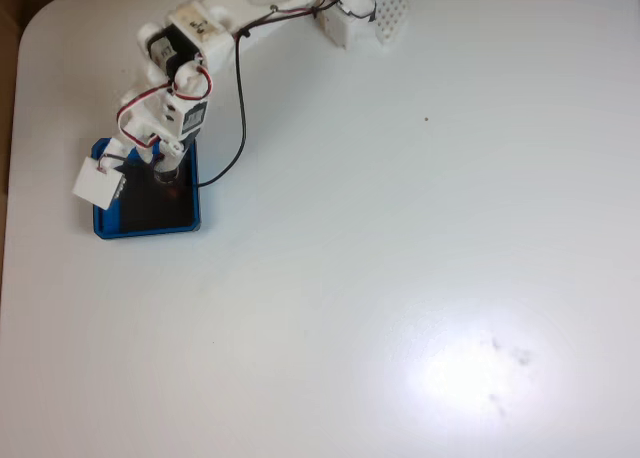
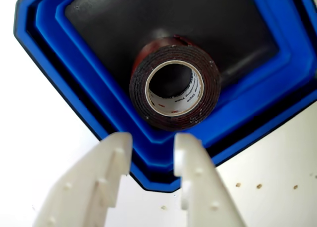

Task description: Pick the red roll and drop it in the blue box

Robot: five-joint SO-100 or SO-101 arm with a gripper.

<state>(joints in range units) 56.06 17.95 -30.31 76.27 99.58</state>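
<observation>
The red roll (image 2: 140, 83) rests inside the blue box (image 2: 64, 53), lying flat on the black bottom, its dark face and pale core turned to the wrist camera. My gripper (image 2: 152, 140) hovers just over the box's near corner, open, with nothing between its white fingers (image 2: 116, 157), and clear of the roll. In the fixed view the arm reaches over the blue box (image 1: 150, 230) at the table's left. There my gripper (image 1: 166, 168) points down into the box, and a reddish bit of the roll (image 1: 168, 185) shows below it.
A white tag (image 1: 98, 183) overlaps the box's left rim. A black cable (image 1: 240, 128) loops beside the arm. The arm's base and a white breadboard (image 1: 392, 18) sit at the top edge. The white table (image 1: 420, 278) stretches far to the right; its edge runs close along the left.
</observation>
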